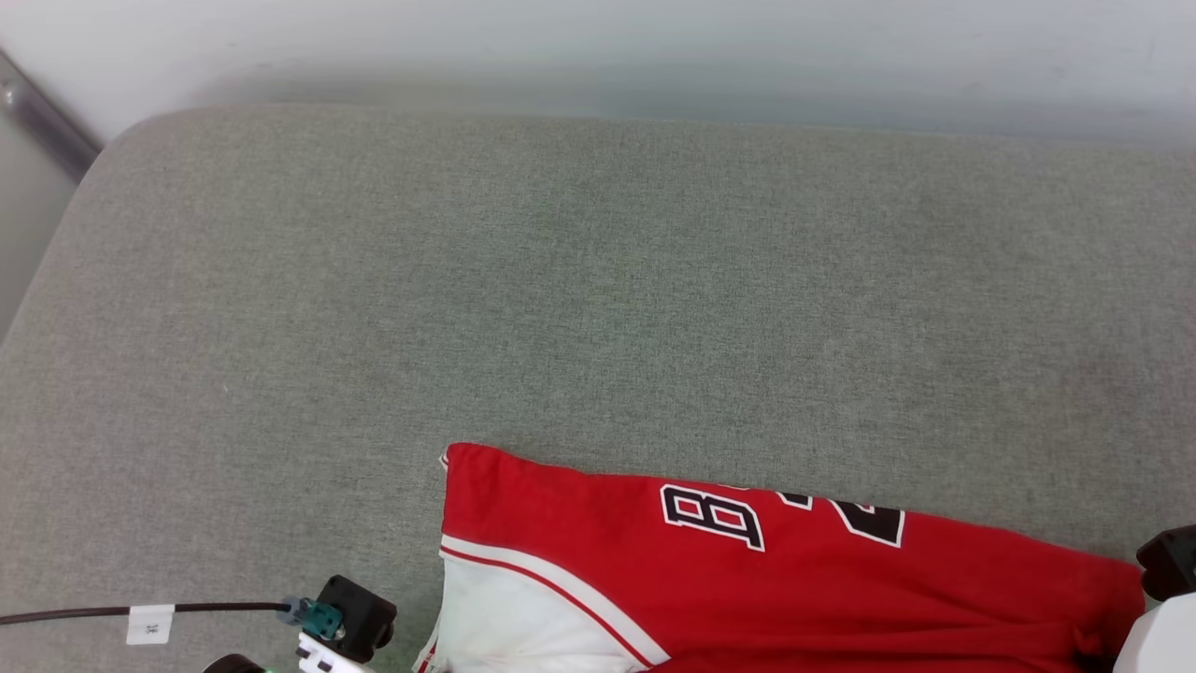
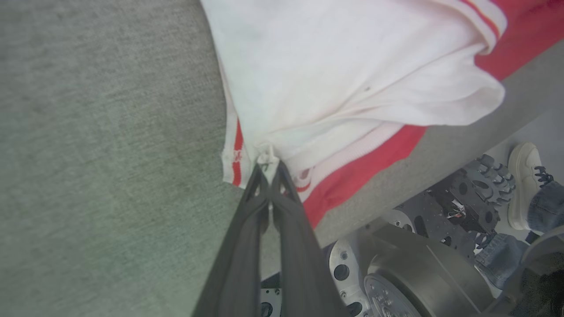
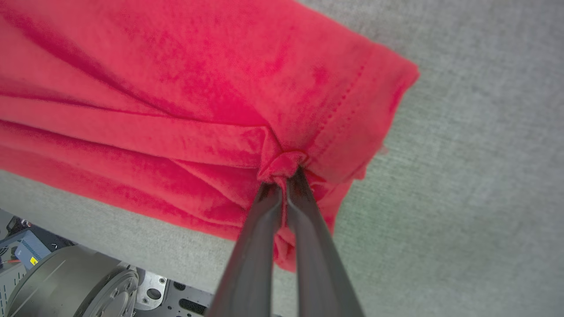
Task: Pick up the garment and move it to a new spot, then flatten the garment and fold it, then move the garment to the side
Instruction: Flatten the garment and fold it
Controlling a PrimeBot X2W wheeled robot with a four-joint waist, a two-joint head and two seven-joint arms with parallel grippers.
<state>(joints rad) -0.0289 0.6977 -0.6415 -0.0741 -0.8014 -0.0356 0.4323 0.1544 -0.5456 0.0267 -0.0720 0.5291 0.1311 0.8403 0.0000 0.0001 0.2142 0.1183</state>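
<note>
Red jersey-style T-shirt (image 1: 822,589) with white sleeves lies at the near edge of the grey upholstered surface (image 1: 561,280). The left gripper (image 2: 269,171) pinches its striped sleeve hem between closed fingers, the right gripper (image 3: 285,176) its bunched red hem.

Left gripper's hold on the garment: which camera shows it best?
Left wrist view: the left gripper pinches the garment at its white sleeve hem, close up. The head view gives the garment's lettered front on the grey cushion; the right wrist view gives the right gripper shut on red fabric.
</note>
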